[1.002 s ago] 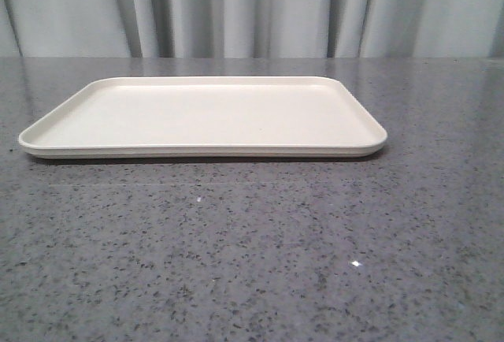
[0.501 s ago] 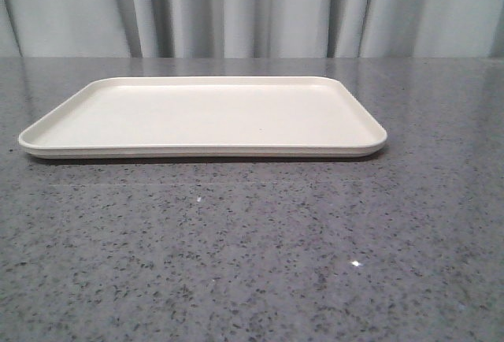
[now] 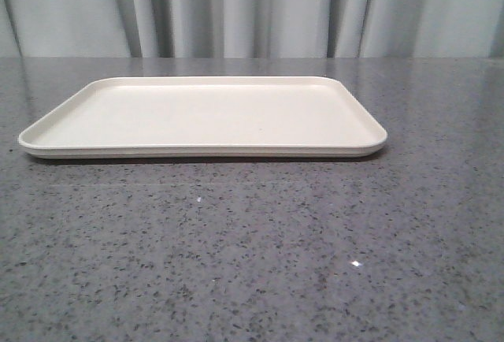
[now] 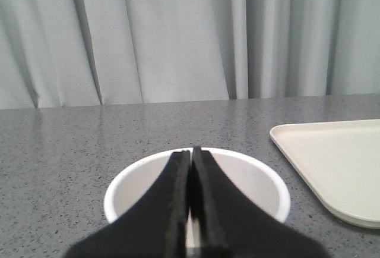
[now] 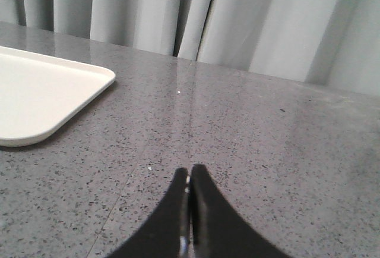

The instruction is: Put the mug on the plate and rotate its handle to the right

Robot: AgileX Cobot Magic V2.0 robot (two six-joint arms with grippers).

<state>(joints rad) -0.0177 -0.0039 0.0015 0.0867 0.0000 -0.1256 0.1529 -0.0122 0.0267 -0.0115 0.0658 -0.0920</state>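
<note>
The white, round-rimmed enamel mug (image 4: 197, 194) stood on the grey speckled table just left of the cream rectangular plate (image 4: 332, 163); its handle was hidden. To grasp it, the left gripper (image 4: 191, 210), poised over its mouth, needed to part its closed, empty jaws. The right gripper (image 5: 189, 210), right of the plate, was likewise closed and empty.

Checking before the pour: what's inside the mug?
The mug shows only bare white inner wall. The shut left gripper covers its middle and the bottom, so anything there stays unseen.
</note>
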